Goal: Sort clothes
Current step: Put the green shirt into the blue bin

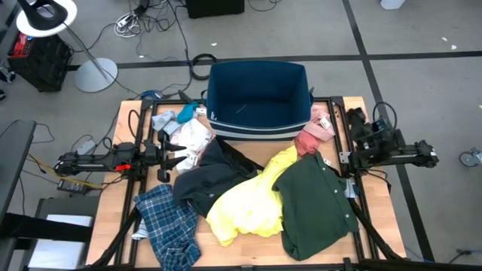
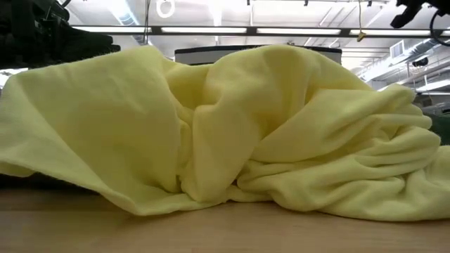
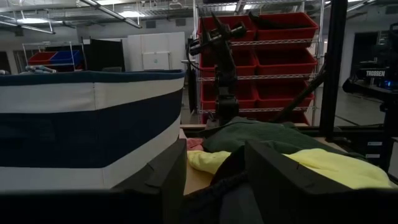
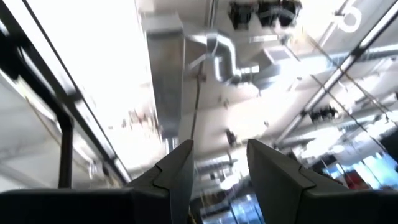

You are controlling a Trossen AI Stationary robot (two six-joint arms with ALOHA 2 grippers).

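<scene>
While both grippers, left gripper point(image 1: 181, 156) and right gripper point(image 4: 217, 165), stand open and empty, the clothes point(image 1: 248, 199) sprawl crumpled from the bench's point(image 1: 120, 188) centre toward six o'clock.

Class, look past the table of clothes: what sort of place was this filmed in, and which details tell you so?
Most likely a robotics lab or workshop, not a home. Metal shelving with red storage bins stands behind the table, loose cables trail across the grey floor, and bare ducts run under an open ceiling.

Crumpled clothes point(image 1: 248, 197) lie heaped together: yellow top point(image 1: 245, 202) between dark green shirt point(image 1: 316, 205) and plaid shirt point(image 1: 167, 224).
</scene>
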